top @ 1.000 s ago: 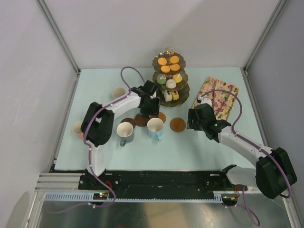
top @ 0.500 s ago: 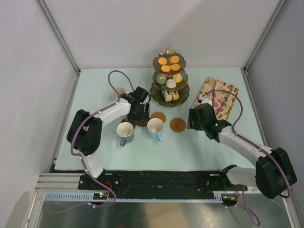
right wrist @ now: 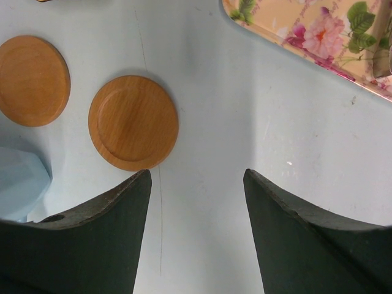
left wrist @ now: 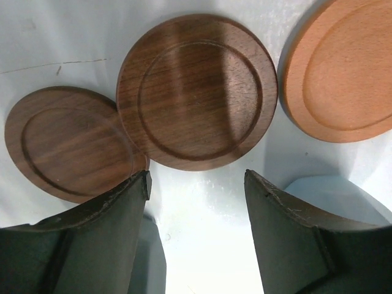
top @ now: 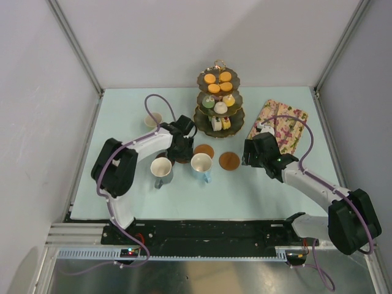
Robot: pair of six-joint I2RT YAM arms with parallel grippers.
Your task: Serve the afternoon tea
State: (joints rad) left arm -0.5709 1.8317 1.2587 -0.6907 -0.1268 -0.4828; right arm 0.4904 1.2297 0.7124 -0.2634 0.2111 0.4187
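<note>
The dark gold-rimmed three-tier stand (top: 219,104) holds several small cakes at the back. A grey mug (top: 162,170) and a blue mug (top: 200,164) stand in front of it. A yellow-green mug (top: 152,119) is at the back left, and the pink mug is hidden. Two light coasters (top: 204,150) (top: 229,161) lie near the blue mug. My left gripper (top: 181,148) is open and empty just above two dark coasters (left wrist: 196,92) (left wrist: 67,144). My right gripper (top: 250,154) is open and empty, right of a light coaster (right wrist: 133,122).
The floral tray (top: 285,125) lies at the back right, behind my right gripper; its corner shows in the right wrist view (right wrist: 318,30). The blue mug's edge shows low left there (right wrist: 21,184). My left arm's elbow (top: 113,165) hangs over the table's left side.
My left gripper has pulled back from beside the stand and come down over the dark coasters. Its elbow has swung left and now covers the pink mug. The right arm has not moved.
</note>
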